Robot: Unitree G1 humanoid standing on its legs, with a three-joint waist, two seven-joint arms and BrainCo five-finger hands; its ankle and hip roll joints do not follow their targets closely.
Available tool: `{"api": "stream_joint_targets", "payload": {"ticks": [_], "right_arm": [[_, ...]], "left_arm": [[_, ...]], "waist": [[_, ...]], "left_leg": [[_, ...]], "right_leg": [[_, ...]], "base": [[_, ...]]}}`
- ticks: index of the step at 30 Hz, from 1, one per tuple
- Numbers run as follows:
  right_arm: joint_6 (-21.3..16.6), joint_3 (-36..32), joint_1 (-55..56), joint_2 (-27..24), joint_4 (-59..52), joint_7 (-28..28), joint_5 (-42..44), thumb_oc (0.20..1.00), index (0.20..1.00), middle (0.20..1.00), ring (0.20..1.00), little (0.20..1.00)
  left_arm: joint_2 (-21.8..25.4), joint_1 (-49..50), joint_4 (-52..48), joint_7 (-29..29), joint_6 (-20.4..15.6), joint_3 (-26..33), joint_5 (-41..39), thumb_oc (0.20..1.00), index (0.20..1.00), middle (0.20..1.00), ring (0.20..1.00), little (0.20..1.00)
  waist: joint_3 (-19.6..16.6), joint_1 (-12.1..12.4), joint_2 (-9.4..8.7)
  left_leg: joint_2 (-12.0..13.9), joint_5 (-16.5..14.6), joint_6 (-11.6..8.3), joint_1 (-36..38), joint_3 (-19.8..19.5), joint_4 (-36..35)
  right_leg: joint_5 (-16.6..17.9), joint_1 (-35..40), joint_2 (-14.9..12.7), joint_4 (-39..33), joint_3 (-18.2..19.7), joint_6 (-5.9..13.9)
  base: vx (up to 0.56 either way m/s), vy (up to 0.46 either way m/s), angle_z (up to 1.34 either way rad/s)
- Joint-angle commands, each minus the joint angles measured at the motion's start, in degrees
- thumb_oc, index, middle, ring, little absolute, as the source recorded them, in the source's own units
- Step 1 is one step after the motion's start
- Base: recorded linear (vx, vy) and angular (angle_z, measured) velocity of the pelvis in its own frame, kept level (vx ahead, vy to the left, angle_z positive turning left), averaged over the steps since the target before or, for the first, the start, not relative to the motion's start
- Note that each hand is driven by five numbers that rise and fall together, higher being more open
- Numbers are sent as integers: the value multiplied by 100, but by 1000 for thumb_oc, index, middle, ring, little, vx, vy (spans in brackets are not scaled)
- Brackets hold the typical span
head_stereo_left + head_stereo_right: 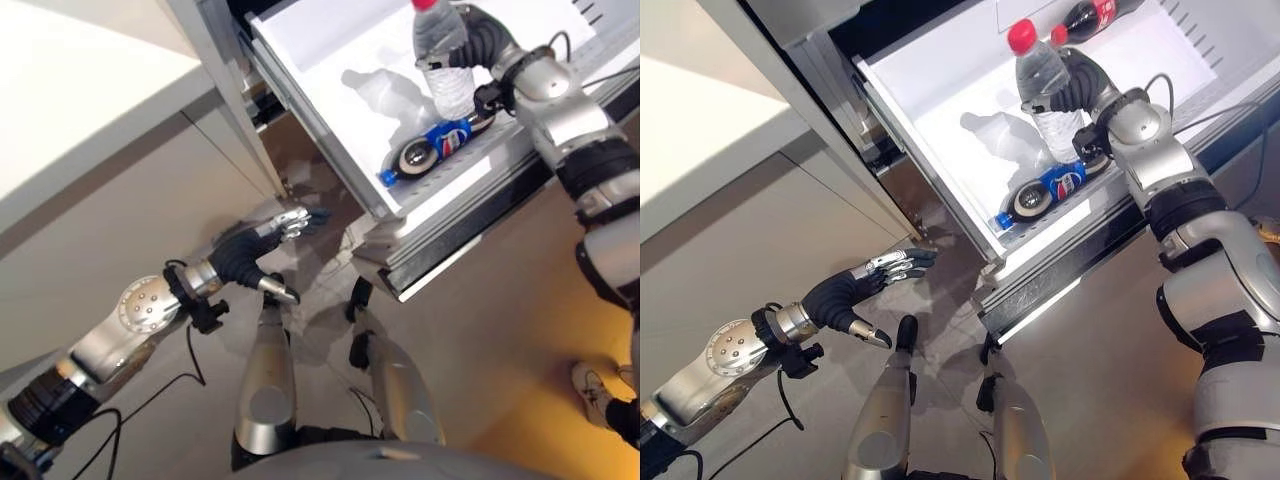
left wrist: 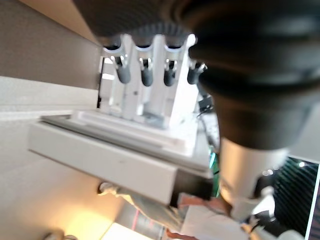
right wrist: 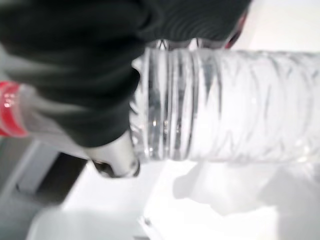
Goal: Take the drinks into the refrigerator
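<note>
Silver-grey left arm (image 1: 685, 392) with black bands and a round silver disc (image 1: 732, 352) dotted with small screws near the wrist. Right arm (image 1: 1160, 165) of bulky silver shells split by black ribbed joints. Left hand (image 1: 840, 295) and right hand (image 1: 1080, 85) under dark ribbed covers; silver, dark-tipped fingers on the left

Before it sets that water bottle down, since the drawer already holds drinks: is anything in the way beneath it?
Partly. The right hand holds the water bottle upright over the drawer; a blue-labelled bottle lies just beside its base. The white floor further in holds a red-capped cola bottle.
</note>
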Motion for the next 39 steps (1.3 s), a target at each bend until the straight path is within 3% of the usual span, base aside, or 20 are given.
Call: {"api": "stream_joint_targets", "payload": {"ticks": [1, 6, 14, 32, 33, 34, 35, 39], "right_arm": [[-14, 654, 210, 37, 253, -103, -901, 200, 200, 200, 200, 200], [-22, 1047, 181, 313, 43, -217, -2184, 200, 200, 200, 200, 200], [24, 1301, 183, 555, -66, -211, -3268, 200, 200, 200, 200, 200], [96, 1612, -55, 903, 407, -155, -4284, 200, 200, 200, 200, 200], [94, 1653, -59, 917, 429, -107, -4358, 225, 225, 225, 225, 225], [95, 1653, -59, 918, 429, -107, -4359, 316, 316, 316, 316, 316], [116, 1644, -53, 930, 467, -62, -4355, 1000, 1000, 1000, 1000, 1000], [135, 1637, -73, 1066, 711, -117, -4411, 1000, 1000, 1000, 1000, 1000]], "left_arm": [[12, 144, -829, 88, -330, 140, 235, 1000, 1000, 1000, 1000, 1000], [-143, 220, -852, 189, -286, 346, 241, 1000, 1000, 1000, 1000, 1000], [-320, 414, -923, 327, -220, 639, 275, 1000, 1000, 1000, 1000, 1000], [-432, 432, -988, 407, -121, 854, 320, 1000, 1000, 1000, 1000, 1000], [-443, 419, -1006, 392, -118, 869, 320, 1000, 1000, 1000, 1000, 1000], [-444, 420, -1007, 392, -117, 870, 320, 1000, 1000, 1000, 1000, 1000], [-456, 420, -999, 390, -110, 874, 316, 1000, 1000, 1000, 1000, 1000], [-506, 383, -995, 362, -72, 854, 261, 1000, 1000, 1000, 1000, 1000]], "waist": [[101, 150, 170], [101, 143, 58], [101, 161, -54], [101, 168, -142], [101, 170, -139], [101, 169, -138], [101, 172, -136], [101, 187, -108]], "left_leg": [[-94, 398, 492, 177, -286, -767], [-85, 383, 504, -5, -347, -729], [-95, 332, 520, -178, -393, -664], [-114, 353, 524, -256, -453, -799], [-124, 352, 527, -250, -460, -812], [-124, 353, 528, -249, -461, -813], [-123, 354, 527, -243, -465, -817], [-135, 352, 534, -204, -478, -818]], "right_leg": [[-918, -335, -4, 1526, -185, 339], [-910, -461, -4, 1512, -217, 339], [-904, -535, -4, 1449, -253, 332], [-894, -611, 34, 1327, -288, 313], [-890, -618, 29, 1328, -302, 314], [-890, -617, 28, 1328, -303, 314], [-890, -616, 25, 1324, -304, 312], [-893, -578, 7, 1325, -326, 308]], "base": [[-15, -9, 10], [-12, -26, 9], [-1, -2, 1], [0, -1, 1], [0, 0, 0], [0, 0, 0], [0, 0, 0], [0, 0, 0]]}}
